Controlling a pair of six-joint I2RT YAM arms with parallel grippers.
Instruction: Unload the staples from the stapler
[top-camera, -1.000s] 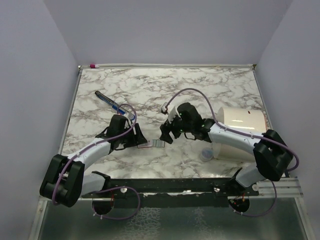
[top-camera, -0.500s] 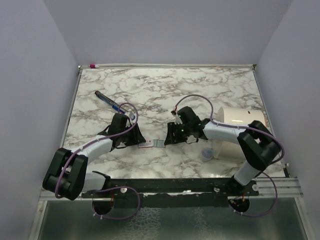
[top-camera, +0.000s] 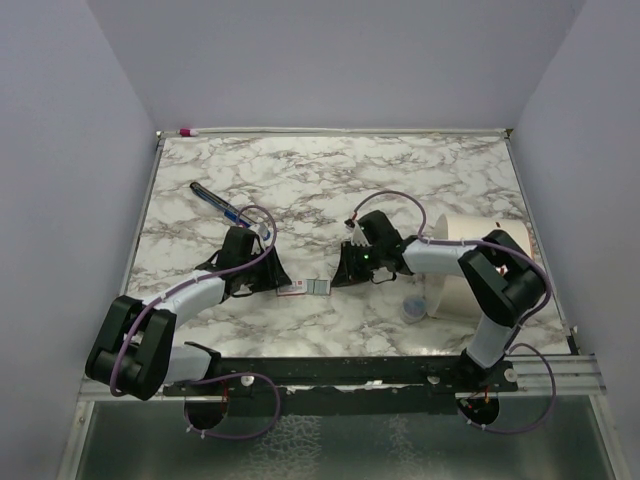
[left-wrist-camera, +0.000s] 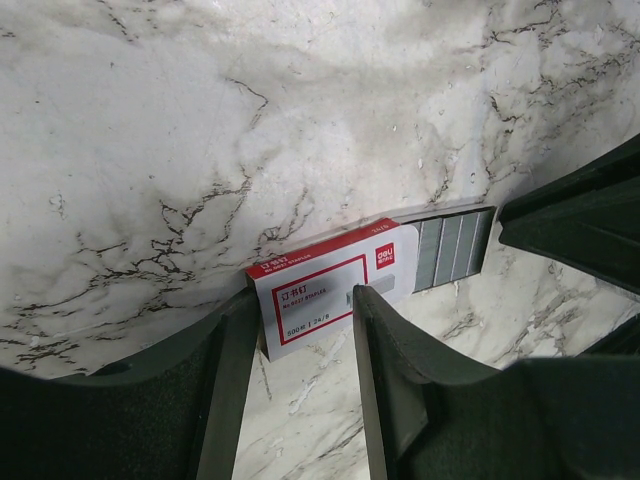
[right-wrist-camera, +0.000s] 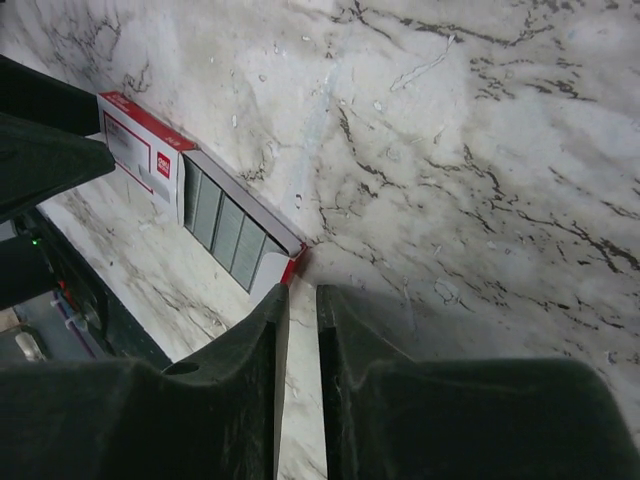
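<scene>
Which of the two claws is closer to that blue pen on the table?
Left. The left gripper straddles the red-and-white box close by the pen's near end; the right gripper sits past that box, farther right.

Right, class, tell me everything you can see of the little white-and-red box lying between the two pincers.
The box is small, flat cardboard, white with red borders and print, lying on the marble table. Its inner tray, slid partly out, shows grey staples in side-by-side strips. The left pincer is part open at the sleeve's left end. The right pincer has its narrow-set tips at the tray's red-edged end; whether they grip it is unclear.
</scene>
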